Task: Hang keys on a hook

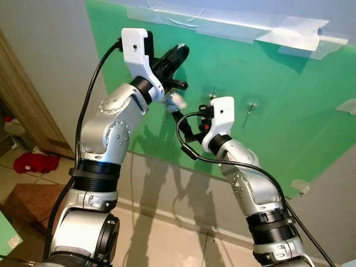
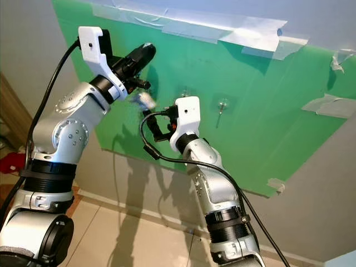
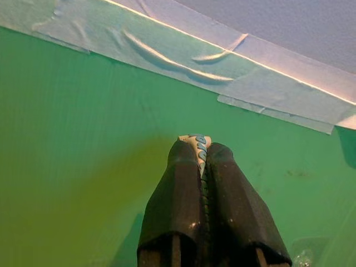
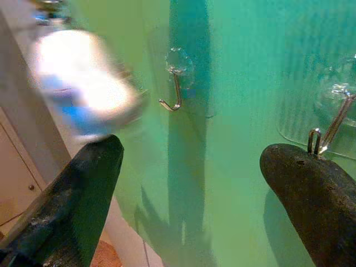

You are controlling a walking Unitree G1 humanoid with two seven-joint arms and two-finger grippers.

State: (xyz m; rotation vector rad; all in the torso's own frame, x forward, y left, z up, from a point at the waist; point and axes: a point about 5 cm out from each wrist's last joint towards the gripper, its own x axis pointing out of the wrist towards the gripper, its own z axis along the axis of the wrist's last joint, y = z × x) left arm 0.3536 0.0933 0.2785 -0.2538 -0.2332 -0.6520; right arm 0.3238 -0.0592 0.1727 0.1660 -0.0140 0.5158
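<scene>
Green plastic sheeting [image 1: 289,111], taped along its top edge to the grey wall, fills the space ahead of us, and two small clear stick-on hooks with metal prongs sit on it in a rough row. Our left claw [image 1: 179,54] is raised high against the sheet, its two black fingers pressed together on a thin white-and-blue strip, which shows at the fingertips [image 3: 196,149] in the left wrist view. Below that claw hangs the blurred white-and-blue key fob [image 1: 176,101], so we judge the strip to be the keys' strap, though the blur keeps us from making out the keys themselves. Our right claw [image 1: 192,130] is lifted just below and beside the fob, its fingers spread wide and holding nothing. In the right wrist view the fob [image 4: 83,83] swings close beside the left-hand hook [image 4: 175,83], while the right-hand hook [image 4: 334,122] lies just past the right claw's other finger. The fob hangs down from the left claw, long axis roughly vertical, a little to the left of the nearest hook [image 1: 212,95] and at about its height. We think the left arm must carry the loop sideways, rightward, over that prong, and the far hook [image 1: 252,104] is farther off.
</scene>
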